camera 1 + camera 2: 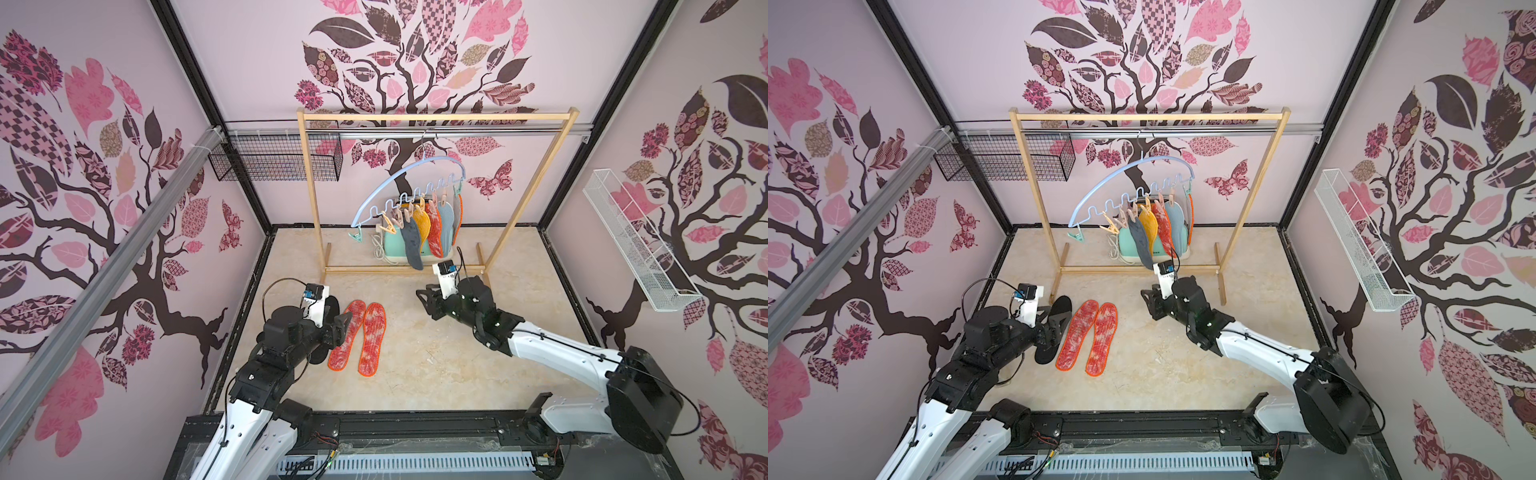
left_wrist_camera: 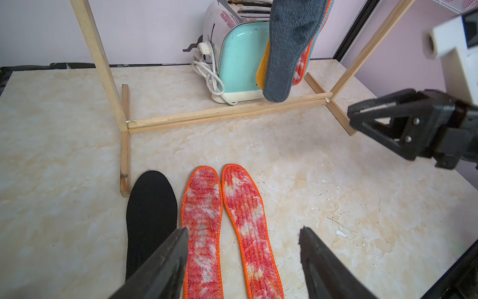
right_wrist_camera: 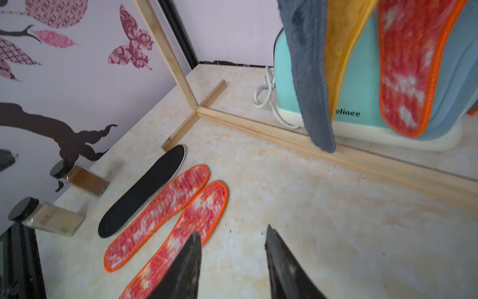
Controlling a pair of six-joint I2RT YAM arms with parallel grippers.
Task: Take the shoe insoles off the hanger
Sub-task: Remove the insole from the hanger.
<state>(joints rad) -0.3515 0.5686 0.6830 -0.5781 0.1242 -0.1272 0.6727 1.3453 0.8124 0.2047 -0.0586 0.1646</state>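
Marble counter (image 1: 436, 365) is holding three insoles (image 1: 372, 338) while five are hanging from the hanger (image 1: 390, 178), and with left tool (image 2: 244, 230) and right tool (image 3: 232, 230) both gaping empty, you're likely needing to pinch the grey insole (image 1: 412, 245) next.

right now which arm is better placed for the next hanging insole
Right, probably. The right claw is open near the hanging dark grey fuzzy insole; the left claw is well above the red-white orange-edged insoles on the table.
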